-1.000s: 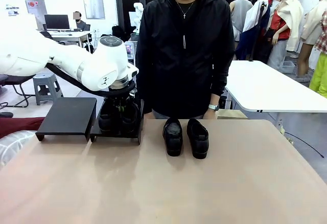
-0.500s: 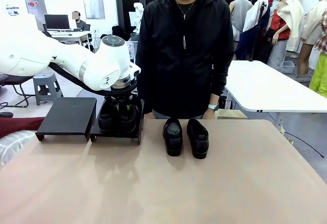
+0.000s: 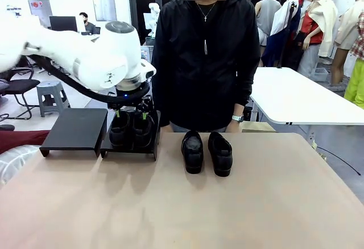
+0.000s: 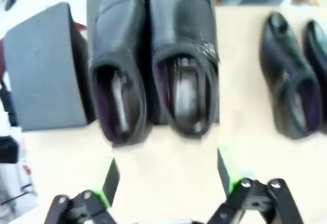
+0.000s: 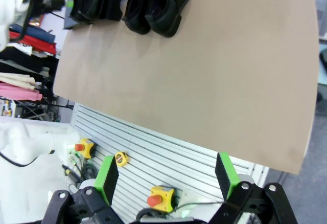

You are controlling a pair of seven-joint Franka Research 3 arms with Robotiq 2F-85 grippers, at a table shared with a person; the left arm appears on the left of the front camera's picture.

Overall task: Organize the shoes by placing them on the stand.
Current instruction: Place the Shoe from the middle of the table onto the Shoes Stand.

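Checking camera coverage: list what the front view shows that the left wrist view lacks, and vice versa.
Front view adds: the white left arm and a white table beyond the person. Left wrist view adds: the insoles inside the pair on the stand, seen past its open fingers. Both: that pair, the stand's bare platform, the second pair on the tabletop.

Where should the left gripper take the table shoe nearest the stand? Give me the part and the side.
Grip the shoe at its collar near the heel, coming down from above: it stands upright, opening up, heel toward the robot. Its partner sits close on its right, so pinching the wall facing the stand, one finger inside, looks safest.
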